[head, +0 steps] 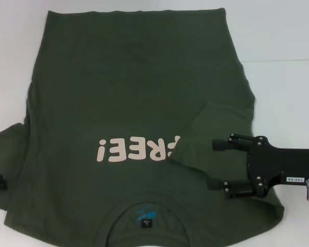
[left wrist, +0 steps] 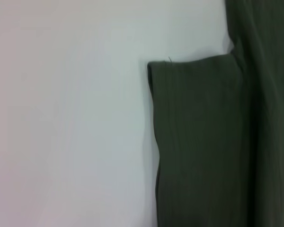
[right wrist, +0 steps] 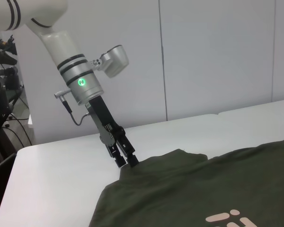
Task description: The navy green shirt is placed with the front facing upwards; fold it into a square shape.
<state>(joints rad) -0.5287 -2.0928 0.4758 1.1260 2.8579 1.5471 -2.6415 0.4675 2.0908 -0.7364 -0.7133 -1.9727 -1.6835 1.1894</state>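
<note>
Navy green shirt [head: 129, 103] lies print-up on the white table [head: 288, 87]. Right gripper [head: 215, 164] hovers spread over its folded-in sleeve. Left gripper [right wrist: 127, 161] hovers open at the other sleeve.

- The navy green shirt [head: 129, 77]: plain dark olive green, with cream block letters [head: 136, 150] on the chest and a small blue label [head: 146, 213] inside the collar.
- The desk [head: 288, 98]: white.
- The right gripper [head: 212, 164]: black.
- The left gripper [right wrist: 126, 163]: black fingers on a white arm with black bands and a green light.
</note>
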